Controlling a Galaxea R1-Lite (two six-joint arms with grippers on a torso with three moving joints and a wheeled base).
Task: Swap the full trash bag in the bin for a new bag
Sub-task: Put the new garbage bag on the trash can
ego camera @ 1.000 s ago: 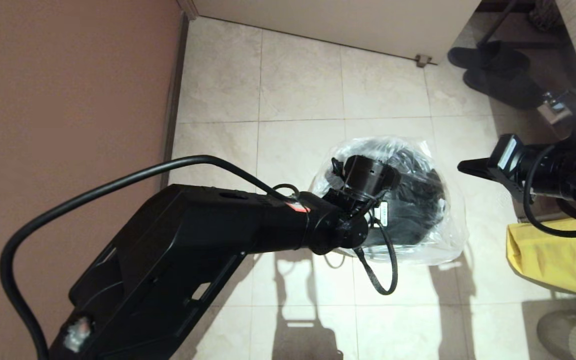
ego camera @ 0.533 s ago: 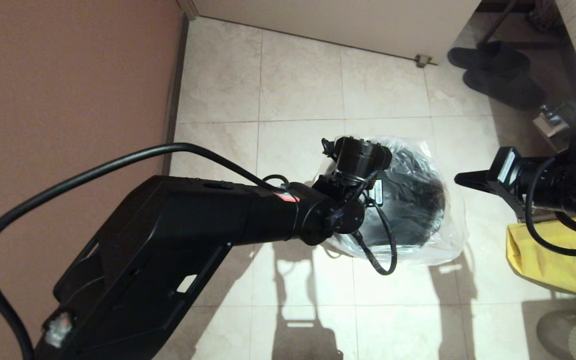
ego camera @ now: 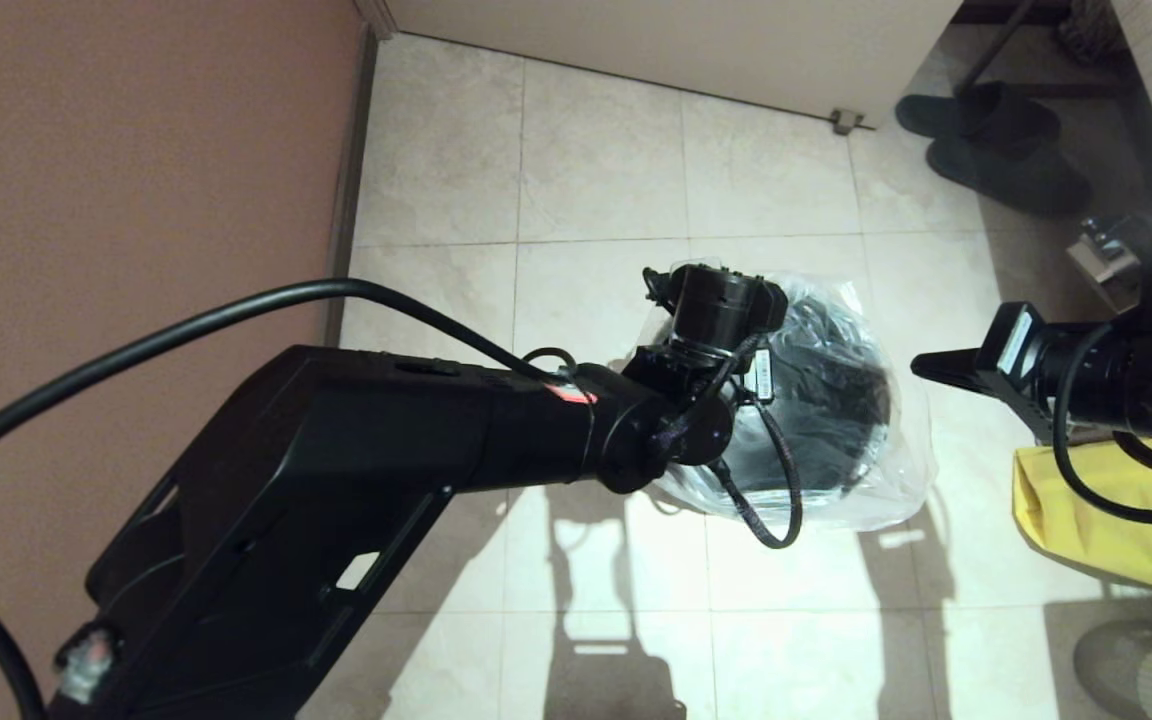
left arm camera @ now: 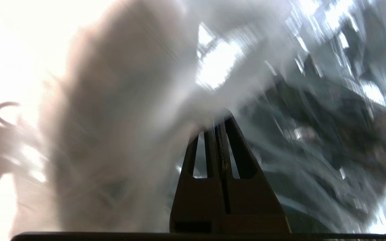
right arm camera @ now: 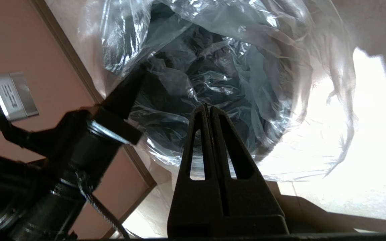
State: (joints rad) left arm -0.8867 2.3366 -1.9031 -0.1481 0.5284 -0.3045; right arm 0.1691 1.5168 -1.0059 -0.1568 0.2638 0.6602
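Seating the new bag in the bin
We have the new bag [ego camera: 866,470] draped over the bin [ego camera: 826,410] on the tiled floor [ego camera: 596,180]; left gripper [left arm camera: 218,122] pinches its film near the rim, right gripper [ego camera: 921,362] hovers beside, fingers together. Next, we judge, tuck the film down.

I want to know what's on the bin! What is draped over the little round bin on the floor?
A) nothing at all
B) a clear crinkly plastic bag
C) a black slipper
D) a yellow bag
B: the clear new bag lies over the bin, with its dark inside showing through; the yellow bag sits apart on the floor to the right.
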